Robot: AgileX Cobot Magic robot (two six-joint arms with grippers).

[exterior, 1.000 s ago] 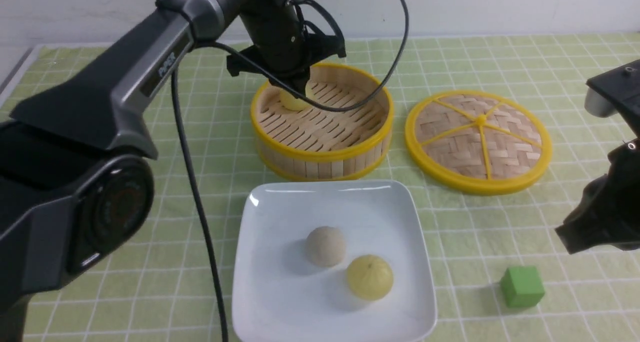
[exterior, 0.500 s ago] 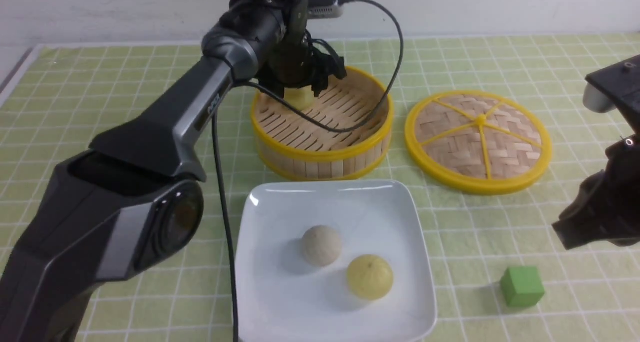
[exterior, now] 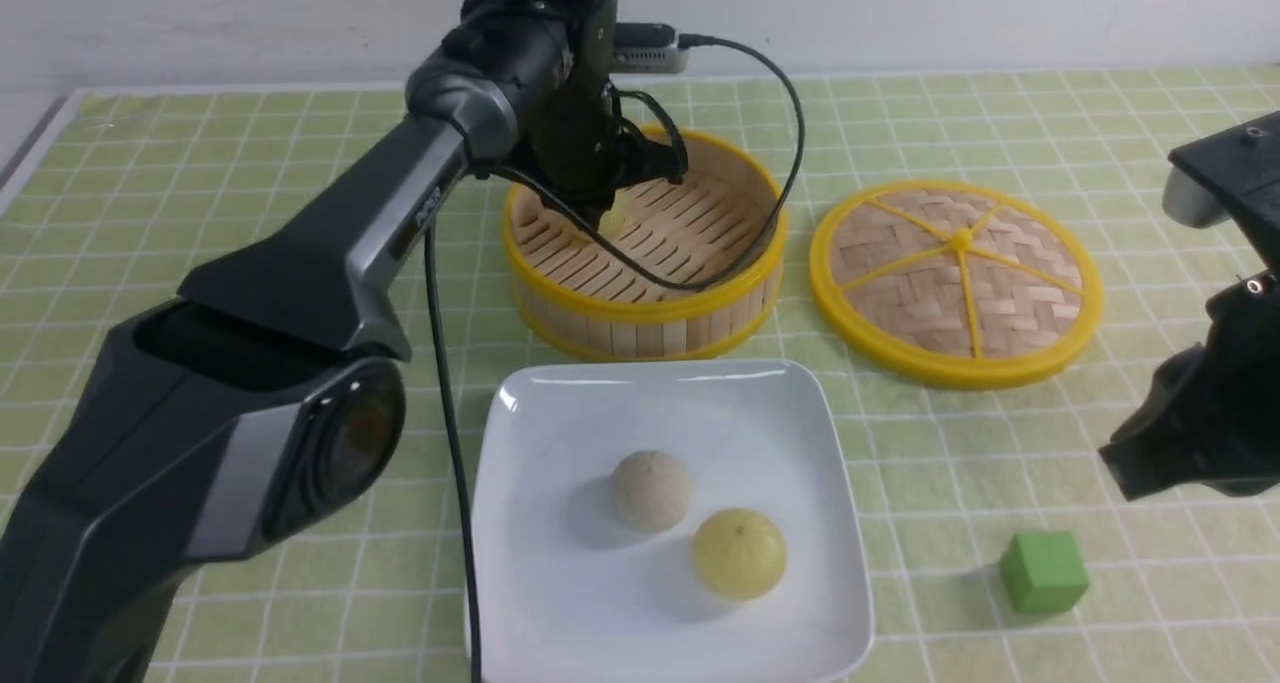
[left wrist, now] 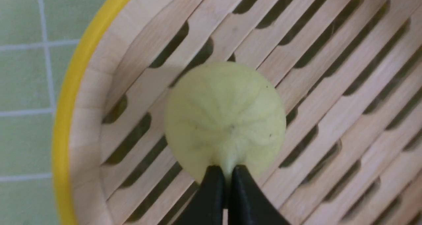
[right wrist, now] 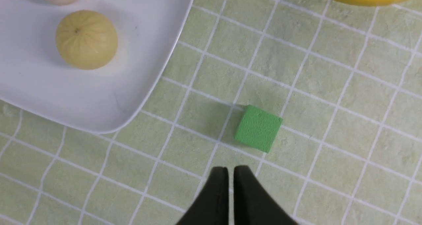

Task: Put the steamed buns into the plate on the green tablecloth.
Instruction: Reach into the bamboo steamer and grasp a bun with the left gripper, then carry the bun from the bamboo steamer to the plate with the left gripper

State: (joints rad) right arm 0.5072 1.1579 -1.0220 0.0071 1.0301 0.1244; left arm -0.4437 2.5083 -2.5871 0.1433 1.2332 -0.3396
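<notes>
Two steamed buns lie in the white square plate (exterior: 560,603) on the green tablecloth (exterior: 200,163): an off-white one (exterior: 651,490) and a pale yellow one (exterior: 739,553). A third, pale yellow bun (left wrist: 225,119) sits in the bamboo steamer basket (exterior: 640,308), mostly hidden behind my left gripper (exterior: 600,208) in the front view. The left gripper (left wrist: 227,172) is shut, its tips pinching the bun's near edge. My right gripper (right wrist: 230,172) hovers shut and empty over the cloth beside the plate (right wrist: 99,103).
The woven steamer lid (exterior: 957,281) lies flat to the right of the basket. A green cube (exterior: 1043,571) sits on the cloth right of the plate, just ahead of the right gripper's tips (right wrist: 258,128). The left arm's cable hangs across the basket.
The left arm has swung and stretched further over the basket, and its gripper has sunk onto the bun there. The right arm has barely moved.
</notes>
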